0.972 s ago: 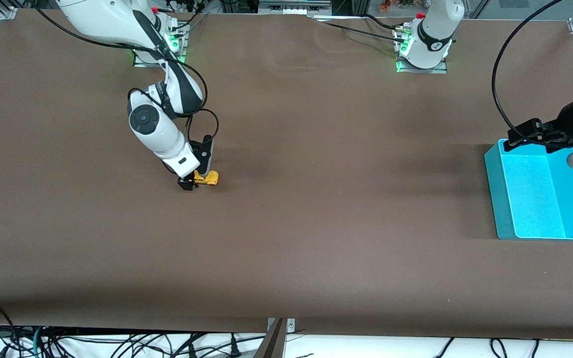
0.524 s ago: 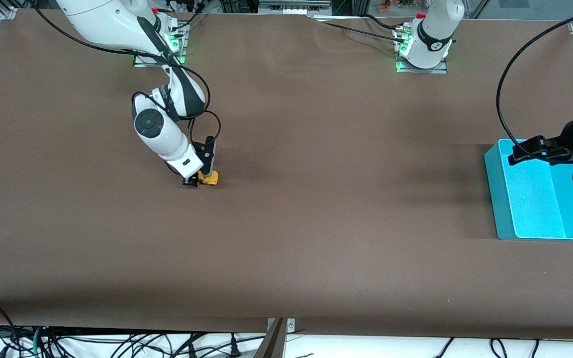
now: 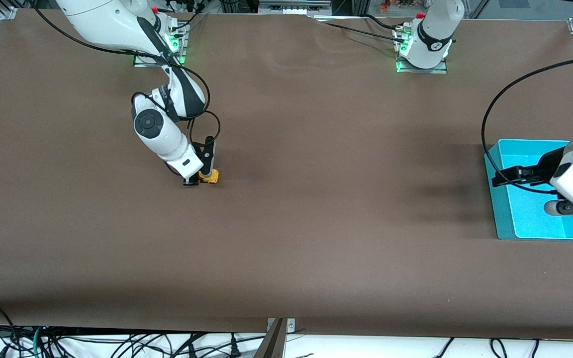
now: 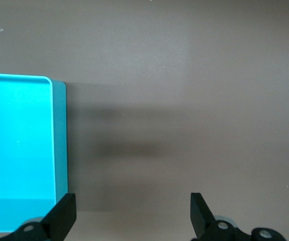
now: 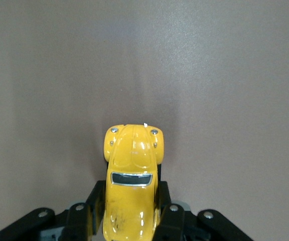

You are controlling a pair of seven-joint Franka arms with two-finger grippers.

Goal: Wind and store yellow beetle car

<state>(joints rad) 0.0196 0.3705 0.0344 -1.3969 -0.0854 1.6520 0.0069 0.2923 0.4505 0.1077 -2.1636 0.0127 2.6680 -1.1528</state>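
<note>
Right gripper (image 3: 198,180) is down at the surface (image 3: 316,223), toward the right arm's end of it. Its fingers (image 5: 170,218) are clamped on the sides of the yellow beetle car (image 3: 209,177). Right wrist view: the car (image 5: 131,181) sits nose-out between the two pads, hood and windshield visible, rear half tucked in between the fingers. Can't tell from the pictures whether the wheels are touching the surface or just off it.

Cyan bin (image 3: 503,209) sits at the left arm's end of the surface, well apart from the car. It's a rectangular open-top tray, long axis running toward the front camera. The interior that shows is bare cyan floor, nothing lying in it; part of the floor is covered by the left arm in the front view. Left wrist view shows one rounded corner and a wall of the bin (image 4: 59,135), also with only bare floor inside.

Left gripper (image 3: 503,177) hangs over the bin wall that faces the middle of the surface. Its fingers (image 4: 61,216) are spread wide, holding nothing; in the left wrist view one tip is over the bin wall and the other is over bare brown surface.

Car is not in the bin.
</note>
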